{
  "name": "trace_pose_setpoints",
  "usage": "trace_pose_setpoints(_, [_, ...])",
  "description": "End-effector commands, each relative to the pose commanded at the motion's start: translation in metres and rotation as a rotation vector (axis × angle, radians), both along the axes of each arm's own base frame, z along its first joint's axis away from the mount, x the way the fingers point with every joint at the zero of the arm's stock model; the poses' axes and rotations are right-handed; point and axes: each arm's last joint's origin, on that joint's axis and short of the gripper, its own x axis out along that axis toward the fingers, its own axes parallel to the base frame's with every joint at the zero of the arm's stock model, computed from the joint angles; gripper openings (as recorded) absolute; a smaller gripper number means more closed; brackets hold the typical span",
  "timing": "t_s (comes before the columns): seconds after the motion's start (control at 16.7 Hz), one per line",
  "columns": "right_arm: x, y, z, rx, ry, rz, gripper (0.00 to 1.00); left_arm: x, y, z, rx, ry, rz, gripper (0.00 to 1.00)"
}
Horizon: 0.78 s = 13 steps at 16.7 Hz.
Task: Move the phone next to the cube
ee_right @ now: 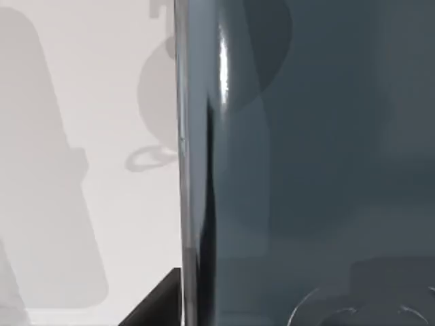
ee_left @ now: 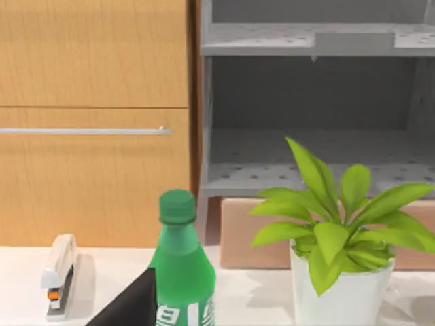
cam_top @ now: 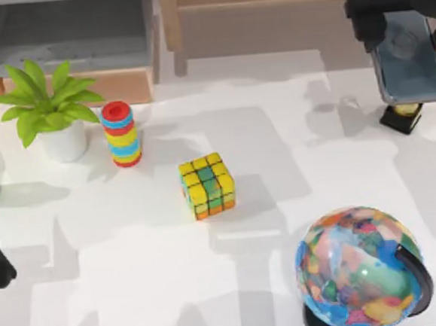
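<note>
phone (ee_right: pixel 306 163) close-up; cube (cam_top: pixel 207 184) overhead

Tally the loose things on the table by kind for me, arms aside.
phone: 1
cube: 1
striped ring stack: 1
potted plant: 1
globe: 1
green bottle: 1
stapler: 1
trophy, its black base showing under the phone: 1
Total: 8
</note>
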Motion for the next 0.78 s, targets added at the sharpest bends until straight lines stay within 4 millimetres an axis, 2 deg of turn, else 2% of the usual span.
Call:
trace_pose_setpoints(0.24, [-0.011, 0.056, -0.037, 0.013, 0.121, -0.02, 0.0, 0.0, 0.0, 0.0, 0.0, 0.0, 0.0, 1.0])
trace_pose_setpoints(0.42, [-0.018, 0.085, -0.072, -0.009, 0.214, -0.036, 0.0, 0.0, 0.0, 0.0, 0.0, 0.0, 0.0, 1.0])
trace_pose_setpoints(0.6, [-0.023, 0.1, -0.098, -0.035, 0.278, -0.049, 0.0, 0.0, 0.0, 0.0, 0.0, 0.0, 0.0, 1.0])
trace_pose_setpoints(0.78, [-0.024, 0.103, -0.104, -0.041, 0.291, -0.053, 0.0, 0.0, 0.0, 0.0, 0.0, 0.0, 0.0, 1.0])
